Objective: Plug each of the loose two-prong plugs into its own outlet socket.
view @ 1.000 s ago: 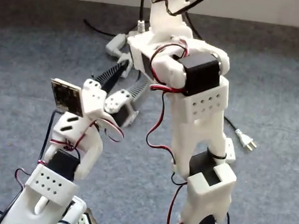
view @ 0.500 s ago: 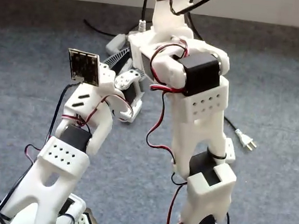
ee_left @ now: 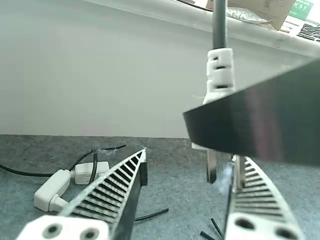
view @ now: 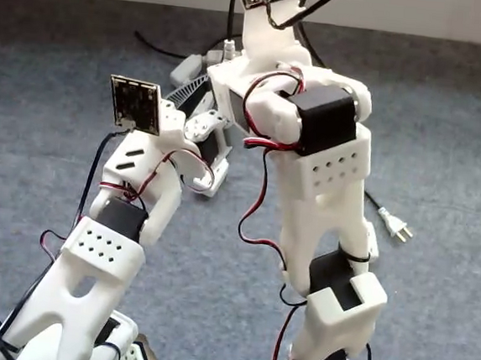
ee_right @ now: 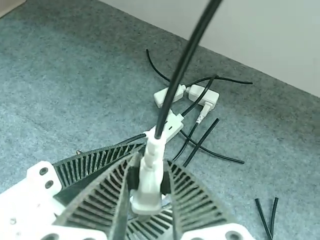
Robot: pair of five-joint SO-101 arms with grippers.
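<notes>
- The right gripper (ee_right: pixel 150 159) had its ribbed fingers clenched on a white two-prong plug (ee_right: pixel 148 186), whose black cable (ee_right: pixel 182 70) ran up from it.
- In the left wrist view that plug (ee_left: pixel 220 75) hung upright, prongs down, above the grey carpeted bench (ee_left: pixel 175 170).
- The left gripper (ee_left: pixel 190 156) was released, with its fingers spread wide to either side of the hanging prongs and not touching them.
- White outlet sockets (ee_right: pixel 167 95) lay close together on the bench near the wall, among short loose pieces of cable.
- A second two-prong plug (view: pixel 400 229) lay flat on the bench beside the right arm, well apart from the sockets.
</notes>
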